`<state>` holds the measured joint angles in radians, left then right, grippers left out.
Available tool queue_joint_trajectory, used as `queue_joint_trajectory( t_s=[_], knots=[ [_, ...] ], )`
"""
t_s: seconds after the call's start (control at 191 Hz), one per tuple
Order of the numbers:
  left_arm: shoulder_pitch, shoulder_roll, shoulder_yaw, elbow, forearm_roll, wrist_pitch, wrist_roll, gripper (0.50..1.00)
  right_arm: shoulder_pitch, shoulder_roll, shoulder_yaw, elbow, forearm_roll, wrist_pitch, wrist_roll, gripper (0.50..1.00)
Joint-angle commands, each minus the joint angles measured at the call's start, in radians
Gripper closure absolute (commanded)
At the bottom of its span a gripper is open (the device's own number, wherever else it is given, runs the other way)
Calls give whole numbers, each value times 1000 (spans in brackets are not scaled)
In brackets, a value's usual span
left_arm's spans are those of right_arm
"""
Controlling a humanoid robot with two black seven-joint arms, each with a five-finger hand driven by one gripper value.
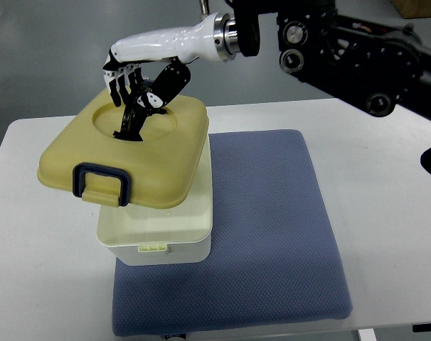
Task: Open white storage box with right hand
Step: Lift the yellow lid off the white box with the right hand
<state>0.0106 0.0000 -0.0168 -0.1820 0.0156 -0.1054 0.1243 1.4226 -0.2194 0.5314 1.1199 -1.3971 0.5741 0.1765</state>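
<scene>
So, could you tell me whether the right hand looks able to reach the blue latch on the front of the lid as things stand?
No: the right hand is busy holding up the raised lid, its fingers in the round recess, though nothing covers the blue latch at the near edge.

one steep overhead view, robot's side

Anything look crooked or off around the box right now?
Yes: the yellow lid sits tilted and shifted left off the white storage box, overhanging it, with the right hand on its circular recess. That fits a lid mid-opening. Blue mat lies flat; nothing spilled.
</scene>
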Motion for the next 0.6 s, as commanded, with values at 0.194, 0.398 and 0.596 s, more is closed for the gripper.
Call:
queue_joint_trajectory(
  t_s=[0.194, 0.398, 0.596],
  knots=[
    [0, 0, 1, -2, 0, 0, 0, 500, -19, -284, 52, 15, 1, 37, 21, 1000],
    [0, 0, 3, -11, 1, 0, 0, 500, -137, -419, 45, 15, -11, 37, 44, 1000],
    [0, 0, 3, -19, 1, 0, 0, 500, -254, -448, 12, 12, -83, 37, 46, 1000]
  ],
)
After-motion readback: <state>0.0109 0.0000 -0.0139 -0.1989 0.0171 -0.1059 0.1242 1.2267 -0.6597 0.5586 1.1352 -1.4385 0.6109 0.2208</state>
